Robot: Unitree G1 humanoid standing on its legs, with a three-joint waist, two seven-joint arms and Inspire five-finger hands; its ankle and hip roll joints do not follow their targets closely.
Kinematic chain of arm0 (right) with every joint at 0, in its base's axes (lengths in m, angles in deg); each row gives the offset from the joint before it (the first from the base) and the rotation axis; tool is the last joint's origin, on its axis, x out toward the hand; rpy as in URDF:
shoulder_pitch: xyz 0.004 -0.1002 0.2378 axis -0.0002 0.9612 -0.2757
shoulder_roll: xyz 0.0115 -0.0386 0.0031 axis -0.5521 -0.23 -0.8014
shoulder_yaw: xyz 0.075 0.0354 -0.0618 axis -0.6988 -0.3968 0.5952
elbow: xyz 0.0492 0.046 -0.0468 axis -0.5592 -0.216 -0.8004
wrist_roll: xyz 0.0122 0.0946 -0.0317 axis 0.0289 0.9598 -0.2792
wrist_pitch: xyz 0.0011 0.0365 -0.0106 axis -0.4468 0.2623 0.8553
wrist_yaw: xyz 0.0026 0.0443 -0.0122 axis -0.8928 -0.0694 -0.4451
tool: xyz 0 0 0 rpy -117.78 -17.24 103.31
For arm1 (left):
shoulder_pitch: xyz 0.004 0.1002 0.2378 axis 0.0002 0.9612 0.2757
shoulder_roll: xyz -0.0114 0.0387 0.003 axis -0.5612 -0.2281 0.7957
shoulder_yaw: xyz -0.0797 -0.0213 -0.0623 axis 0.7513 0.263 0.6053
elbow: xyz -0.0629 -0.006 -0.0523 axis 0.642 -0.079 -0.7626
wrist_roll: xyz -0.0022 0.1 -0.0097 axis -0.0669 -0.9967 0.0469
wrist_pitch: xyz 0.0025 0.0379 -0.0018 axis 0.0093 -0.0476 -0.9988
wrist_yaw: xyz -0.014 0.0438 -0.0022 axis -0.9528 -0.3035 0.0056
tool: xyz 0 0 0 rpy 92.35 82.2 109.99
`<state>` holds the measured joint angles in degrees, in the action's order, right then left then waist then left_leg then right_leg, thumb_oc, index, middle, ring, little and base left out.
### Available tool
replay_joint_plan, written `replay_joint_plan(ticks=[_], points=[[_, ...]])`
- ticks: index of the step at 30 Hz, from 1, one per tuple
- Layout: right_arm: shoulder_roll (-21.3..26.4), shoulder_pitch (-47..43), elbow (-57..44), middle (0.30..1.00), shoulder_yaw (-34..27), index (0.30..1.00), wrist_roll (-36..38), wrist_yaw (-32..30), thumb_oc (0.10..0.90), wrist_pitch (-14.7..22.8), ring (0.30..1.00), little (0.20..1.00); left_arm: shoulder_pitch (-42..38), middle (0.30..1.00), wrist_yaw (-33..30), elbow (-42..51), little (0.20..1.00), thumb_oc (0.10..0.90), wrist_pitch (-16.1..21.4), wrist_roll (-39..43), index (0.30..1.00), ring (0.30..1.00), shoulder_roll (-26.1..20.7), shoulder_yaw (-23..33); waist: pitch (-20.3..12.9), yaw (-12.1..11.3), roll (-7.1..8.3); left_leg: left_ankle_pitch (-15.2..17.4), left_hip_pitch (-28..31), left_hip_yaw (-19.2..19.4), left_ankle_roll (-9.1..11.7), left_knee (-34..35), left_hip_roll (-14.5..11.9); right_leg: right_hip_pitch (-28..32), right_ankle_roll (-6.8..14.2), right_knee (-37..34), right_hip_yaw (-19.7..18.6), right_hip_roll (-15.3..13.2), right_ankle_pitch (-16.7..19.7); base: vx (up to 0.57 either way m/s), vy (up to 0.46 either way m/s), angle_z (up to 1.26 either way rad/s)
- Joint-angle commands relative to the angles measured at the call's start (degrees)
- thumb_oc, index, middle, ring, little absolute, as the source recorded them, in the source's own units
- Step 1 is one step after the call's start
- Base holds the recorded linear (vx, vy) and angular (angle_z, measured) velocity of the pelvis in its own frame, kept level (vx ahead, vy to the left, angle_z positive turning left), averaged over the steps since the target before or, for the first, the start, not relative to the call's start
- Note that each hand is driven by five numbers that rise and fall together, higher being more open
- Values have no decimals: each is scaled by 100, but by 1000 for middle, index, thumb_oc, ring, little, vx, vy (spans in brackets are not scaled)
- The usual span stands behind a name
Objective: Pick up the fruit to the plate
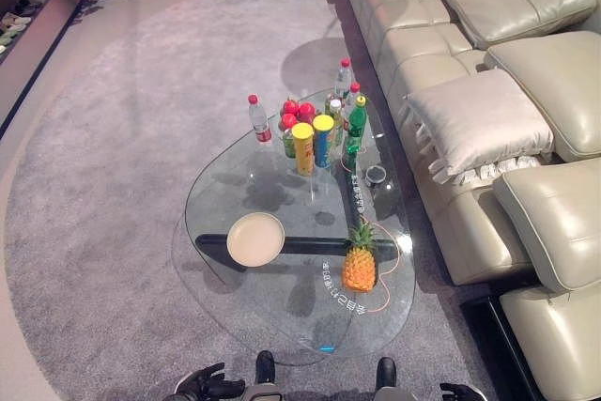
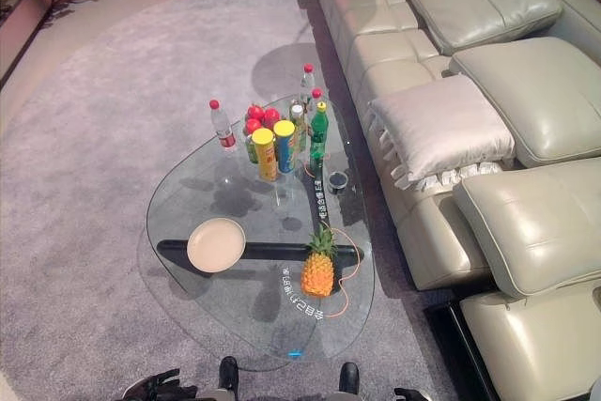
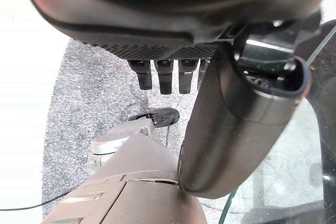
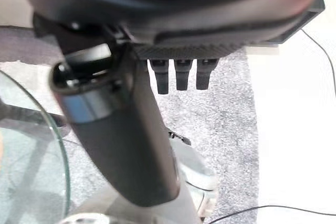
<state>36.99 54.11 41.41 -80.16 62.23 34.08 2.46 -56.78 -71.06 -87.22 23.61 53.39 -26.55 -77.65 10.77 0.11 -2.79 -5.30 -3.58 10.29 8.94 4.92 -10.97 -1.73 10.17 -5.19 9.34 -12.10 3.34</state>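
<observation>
i see the round cream plate (image 1: 255,239) lying bare on the oval glass desk (image 1: 235,176), well apart from the orange pineapple with green crown (image 1: 360,261) lying on its side near the desk's right edge. my left hand (image 3: 165,74) and right hand (image 4: 181,73) hang low with fingers straight, holding nothing.

You get even, bright indoor light here, with soft shadows thrown through the glass table (image 1: 235,185) onto the grey carpet (image 1: 113,138) beneath the bottles (image 1: 347,110). Beyond the table a pinkish glare washes the floor. In both wrist views the thumb (image 3: 231,124) looms blurred (too close), and the floor beside the carpet blows out white.
</observation>
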Motion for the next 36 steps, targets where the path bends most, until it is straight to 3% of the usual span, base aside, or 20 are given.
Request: replay_joint_plan(ticks=[1, 7, 11, 13, 17, 20, 28, 36], points=[[457, -518, 137, 900, -193, 900, 135, -156, 800, -46, 900, 900, -565, 900, 80, -173, 900, 800, 281, 292, 900, 900, -405, -162, 457, -86, 86, -44, -306, -73, 50, 8, -238, -541, 362, 19, 434, -871, 514, -93, 42, -1], [546, -845, -79, 900, -123, 900, 395, -283, 800, -1, 900, 900, -1141, 900, 56, 52, 900, 800, 240, 941, 900, 900, -540, -239, 793, -25, 62, 29, -556, -98, -46, 8, -109, -865, 345, 19, 264, -953, 597, -25, 9, 2], [666, -1177, -210, 900, -130, 900, 755, -514, 800, 243, 900, 900, -1561, 900, -65, 38, 900, 800, 231, 1677, 900, 900, -666, -200, 1134, -23, 90, -1, -831, -135, -49, 8, -101, -1186, 313, 80, 159, -952, 654, -76, -12, 3], [707, -1276, -249, 900, -151, 900, 857, -589, 800, 361, 900, 900, -1676, 900, -128, 44, 900, 800, 256, 1888, 900, 900, -688, -169, 1269, -25, 97, -74, -922, -143, -48, 8, -103, -1378, 295, 283, 104, -947, 601, -104, -11, -1], [826, -1614, -455, 900, -217, 900, 1160, -976, 800, 697, 900, 900, -2167, 900, -333, 115, 900, 800, 313, 2473, 900, 900, -807, -21, 1749, 46, 155, 2, -1734, -327, -39, -806, -133, -2220, 242, 1206, -183, -921, 337, -153, -65, -1], [803, -1765, -600, 900, -197, 900, 1232, -1179, 800, 865, 900, 900, -2390, 900, -554, 270, 900, 800, 326, 2677, 900, 900, -860, 7, 1902, 56, 224, 53, -2133, -417, -31, -1124, -162, -2638, 271, 1525, -230, -863, 261, -106, -81, 7], [747, -2130, -903, 900, -105, 900, 1439, -1391, 800, 1043, 900, 900, -2644, 900, -1174, 390, 900, 800, 458, 2773, 900, 900, -963, 51, 1903, 18, 410, 212, -3115, -690, -11, -1929, -291, -3598, 245, 2247, -312, -667, 107, -58, -68, 3], [903, -2359, -1145, 900, -138, 900, 1696, -1527, 800, 1317, 900, 900, -2690, 900, -1585, 530, 900, 800, 611, 2677, 900, 900, -970, 32, 1903, -38, 383, 494, -3869, -904, -78, -2800, -315, -4320, 143, 3091, -400, -703, -130, -42, -30, 0]])
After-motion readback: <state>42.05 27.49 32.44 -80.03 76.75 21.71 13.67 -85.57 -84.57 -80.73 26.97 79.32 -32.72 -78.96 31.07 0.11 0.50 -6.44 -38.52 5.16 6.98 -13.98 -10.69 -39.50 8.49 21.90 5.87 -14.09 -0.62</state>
